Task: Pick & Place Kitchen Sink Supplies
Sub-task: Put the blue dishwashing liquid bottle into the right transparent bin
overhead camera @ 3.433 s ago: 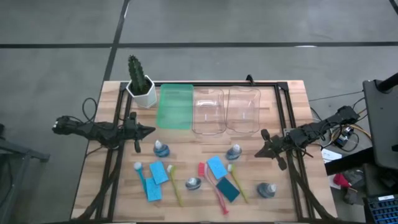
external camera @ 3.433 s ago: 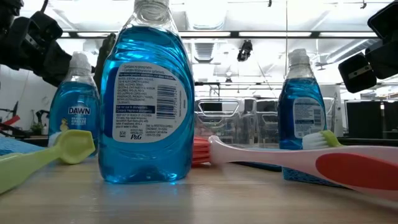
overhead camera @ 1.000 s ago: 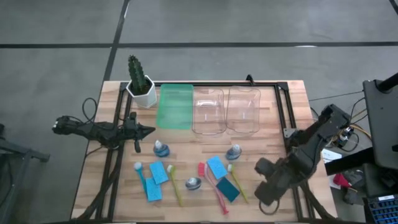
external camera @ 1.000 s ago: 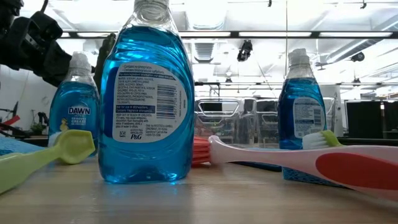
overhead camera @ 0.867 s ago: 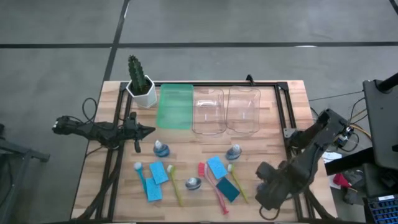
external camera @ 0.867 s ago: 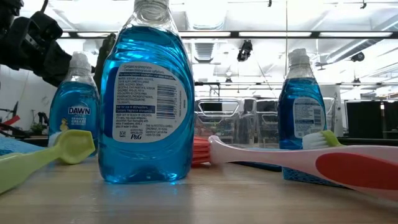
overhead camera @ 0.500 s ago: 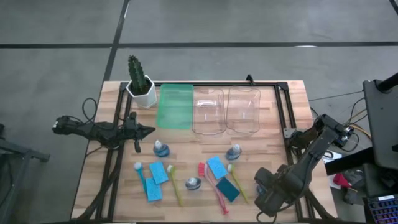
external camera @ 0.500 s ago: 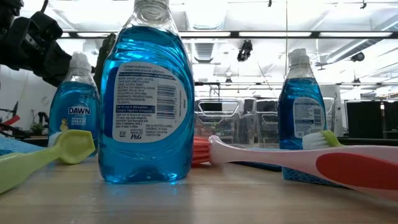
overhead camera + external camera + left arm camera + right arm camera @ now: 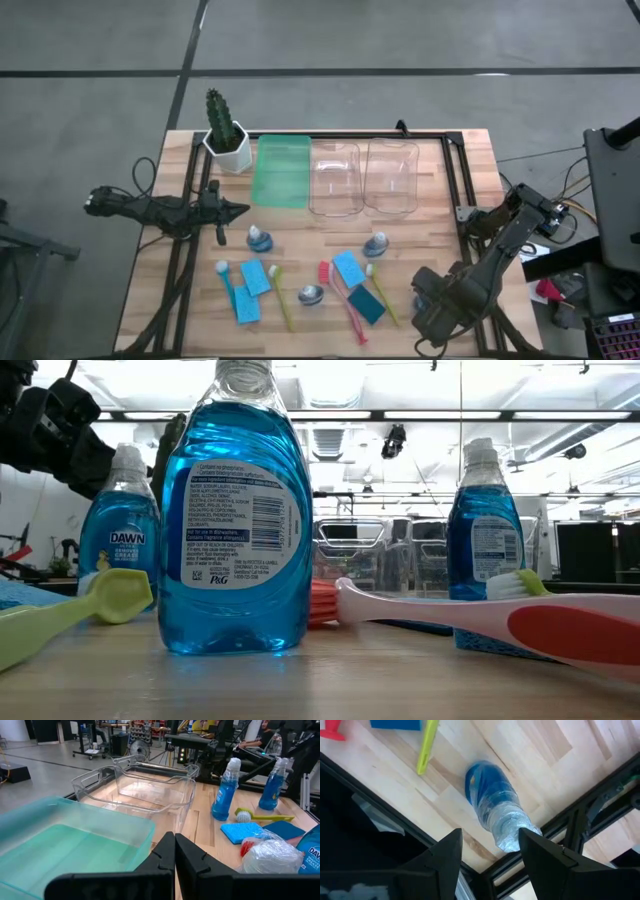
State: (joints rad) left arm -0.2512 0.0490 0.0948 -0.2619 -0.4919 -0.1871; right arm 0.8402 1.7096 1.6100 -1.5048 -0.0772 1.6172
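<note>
Cactus [image 9: 224,127], green bin [image 9: 283,171], clear bins [image 9: 335,178]

Closed left claw [image 9: 174,851] beside green bin [image 9: 65,845], clear bin [image 9: 145,787] beyond, two blue bottles [image 9: 225,790] upright.

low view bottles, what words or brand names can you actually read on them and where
"DAWN": on the front label of the left bottle in the low view.
"P&G": at the foot of the back label on the big middle bottle.
Fine print and barcode on that back label: too small to read.
Back label of the right bottle: too small to read.
"DAW": cut off, on a bottle at the left wrist view's edge.
</note>
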